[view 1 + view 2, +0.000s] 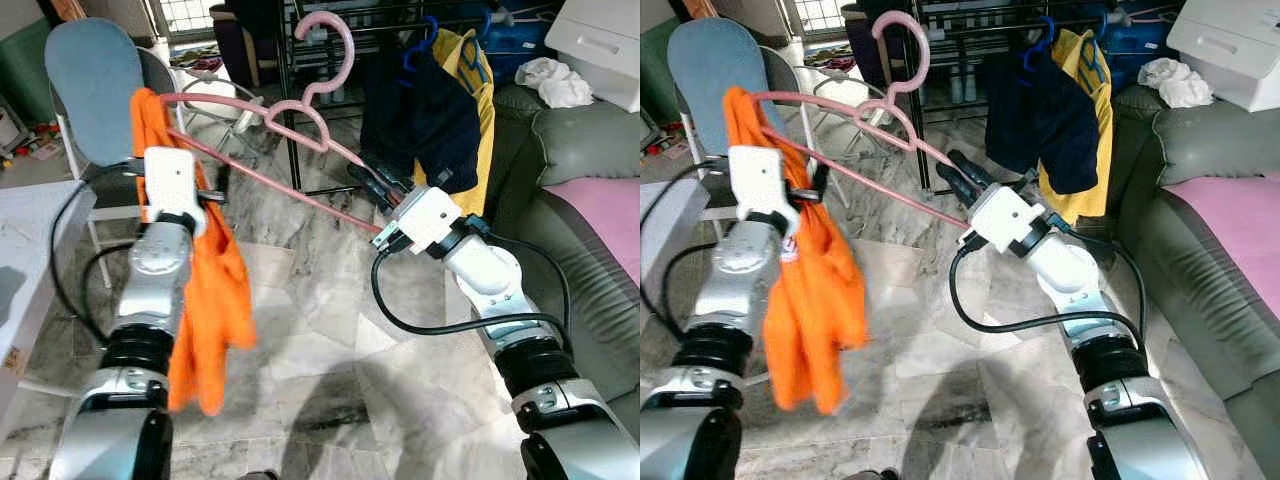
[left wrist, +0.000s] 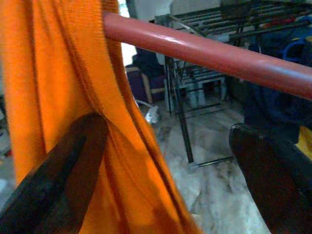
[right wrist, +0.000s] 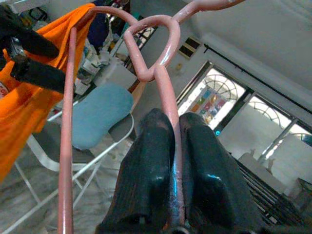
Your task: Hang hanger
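Note:
A pink hanger (image 1: 300, 112) is held up in front of me, its hook (image 1: 345, 50) pointing upward near the dark drying rack (image 1: 385, 22). My right gripper (image 1: 368, 178) is shut on the hanger's right arm; in the right wrist view the pink rod (image 3: 165, 92) runs between the closed fingers (image 3: 151, 180). An orange garment (image 1: 215, 300) drapes over the hanger's left end and hangs down. My left gripper (image 1: 222, 185) is at that end, open, with the cloth (image 2: 48, 73) against one finger (image 2: 58, 180) and the hanger bar (image 2: 209, 53) crossing ahead of the gap.
On the rack hang a dark blue garment (image 1: 420, 110) and a yellow one (image 1: 485, 120). A chair with a blue back (image 1: 90, 90) stands at the left, beside a white table (image 1: 20, 240). A green sofa (image 1: 590, 150) with a pink cushion (image 1: 610, 210) is at the right.

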Robot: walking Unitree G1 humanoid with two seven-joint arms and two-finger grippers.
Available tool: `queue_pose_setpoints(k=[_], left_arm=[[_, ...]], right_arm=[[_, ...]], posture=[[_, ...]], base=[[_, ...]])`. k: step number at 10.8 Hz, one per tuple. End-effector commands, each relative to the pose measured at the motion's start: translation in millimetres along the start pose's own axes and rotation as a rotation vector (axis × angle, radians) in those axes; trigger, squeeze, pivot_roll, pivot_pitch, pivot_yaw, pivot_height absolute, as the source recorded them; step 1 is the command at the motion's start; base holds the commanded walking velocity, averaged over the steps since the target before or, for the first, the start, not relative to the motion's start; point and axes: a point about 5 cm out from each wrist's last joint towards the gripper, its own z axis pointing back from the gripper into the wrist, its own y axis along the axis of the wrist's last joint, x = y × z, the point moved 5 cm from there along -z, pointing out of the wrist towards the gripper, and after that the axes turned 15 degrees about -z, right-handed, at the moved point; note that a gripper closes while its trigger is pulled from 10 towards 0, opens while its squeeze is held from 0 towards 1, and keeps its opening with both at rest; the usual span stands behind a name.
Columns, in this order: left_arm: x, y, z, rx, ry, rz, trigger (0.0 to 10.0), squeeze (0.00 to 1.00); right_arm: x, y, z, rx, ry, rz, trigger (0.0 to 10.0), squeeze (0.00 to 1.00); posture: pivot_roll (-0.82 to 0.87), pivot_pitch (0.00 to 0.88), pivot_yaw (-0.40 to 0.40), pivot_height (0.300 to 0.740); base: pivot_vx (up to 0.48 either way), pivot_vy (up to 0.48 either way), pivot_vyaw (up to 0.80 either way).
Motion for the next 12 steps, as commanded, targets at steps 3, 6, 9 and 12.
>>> queue_pose_setpoints(k=[3, 6, 9, 12], left_arm=[[-15.3, 4.8, 13.8, 0.011, 0.038, -0.018, 10.0, 0.0], [-19.9, 5.5, 30.7, 0.02, 0.059, -0.028, 10.0, 1.0], [-18.2, 16.0, 30.9, 0.043, 0.035, -0.044, 10.0, 0.0], [-15.8, 18.7, 22.1, 0.055, 0.029, -0.006, 7.9, 0.0]], right_arm=[[4.0, 9.1, -3.7, 0.034, -0.017, 0.009, 10.0, 0.0], [6.2, 6.8, -3.8, 0.024, -0.028, 0.012, 10.0, 0.0], [4.3, 6.6, -5.0, 0.025, -0.024, 0.009, 10.0, 0.0], [-0.1, 7.8, -4.4, 0.03, -0.009, -0.003, 10.0, 0.0]], posture=[[0.0, 0.089, 0.075, 0.74], [0.0, 0.092, 0.07, 0.74], [0.01, 0.093, 0.071, 0.74], [0.0, 0.09, 0.074, 0.74]], base=[[0.0, 0.0, 0.0], [0.0, 0.0, 0.0], [0.0, 0.0, 0.0], [0.0, 0.0, 0.0]])
